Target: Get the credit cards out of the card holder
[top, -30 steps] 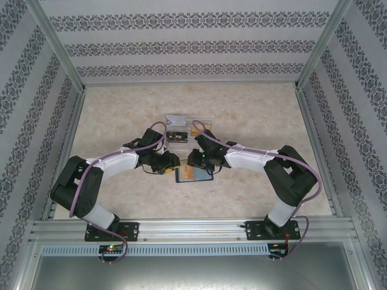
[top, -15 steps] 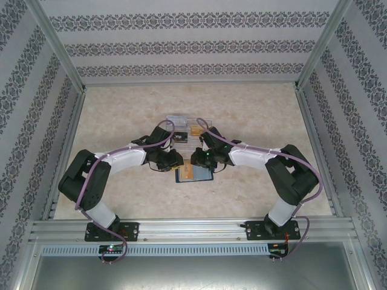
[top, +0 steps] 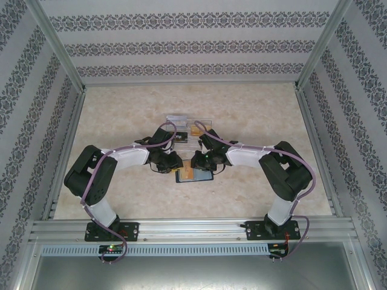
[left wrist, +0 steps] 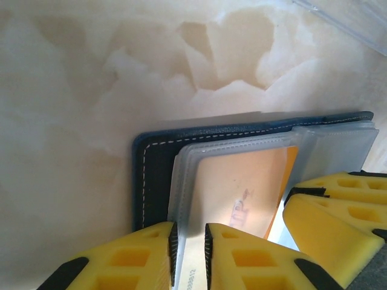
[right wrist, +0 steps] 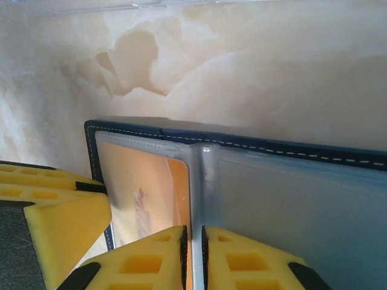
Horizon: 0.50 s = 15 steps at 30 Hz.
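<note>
You have the holder (left wrist: 154,175) lying open on the counter (left wrist: 72,121), just this side of the clear box (top: 178,119). Left jaws narrow, still open at the clear sleeve (left wrist: 181,175) over the orange card (left wrist: 242,181). Right jaws narrow, still open at the sleeve's centre fold. Card sits inside its sleeve.

card holder (left wrist: 154,175): we see it navy, open on table (left wrist: 72,121)
clear sleeve (left wrist: 187,172): holds orange card (left wrist: 242,187)
left hand (left wrist: 189,241): we see it part open at sleeve's left edge
right hand (left wrist: 294,196): yellow fingers at sleeve's right

A lab test booth: aluminium frame (top: 193,228), wallpaper-patterned panels (top: 193,48) around a marble-look tabletop (top: 121,106).
</note>
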Available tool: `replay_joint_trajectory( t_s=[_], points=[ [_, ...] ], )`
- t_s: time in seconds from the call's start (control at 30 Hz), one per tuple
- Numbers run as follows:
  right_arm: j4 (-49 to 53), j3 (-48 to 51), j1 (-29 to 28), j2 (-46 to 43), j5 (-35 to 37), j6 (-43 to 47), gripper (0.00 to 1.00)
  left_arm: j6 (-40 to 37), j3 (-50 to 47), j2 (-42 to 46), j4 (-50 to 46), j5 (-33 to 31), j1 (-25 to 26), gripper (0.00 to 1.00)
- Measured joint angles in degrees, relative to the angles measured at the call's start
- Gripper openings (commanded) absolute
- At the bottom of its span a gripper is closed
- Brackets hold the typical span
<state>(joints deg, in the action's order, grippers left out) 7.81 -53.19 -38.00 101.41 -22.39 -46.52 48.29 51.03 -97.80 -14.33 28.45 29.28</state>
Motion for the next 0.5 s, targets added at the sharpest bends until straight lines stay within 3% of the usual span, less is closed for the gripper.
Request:
replay_joint_trajectory(
  t_s=[0.5],
  points=[
    [-1.0, -0.1, 0.0, 1.3, -1.3, 0.1, 0.18, 0.0, 0.0, -0.7, 0.0, -0.2, 0.0, 0.14]
  ],
)
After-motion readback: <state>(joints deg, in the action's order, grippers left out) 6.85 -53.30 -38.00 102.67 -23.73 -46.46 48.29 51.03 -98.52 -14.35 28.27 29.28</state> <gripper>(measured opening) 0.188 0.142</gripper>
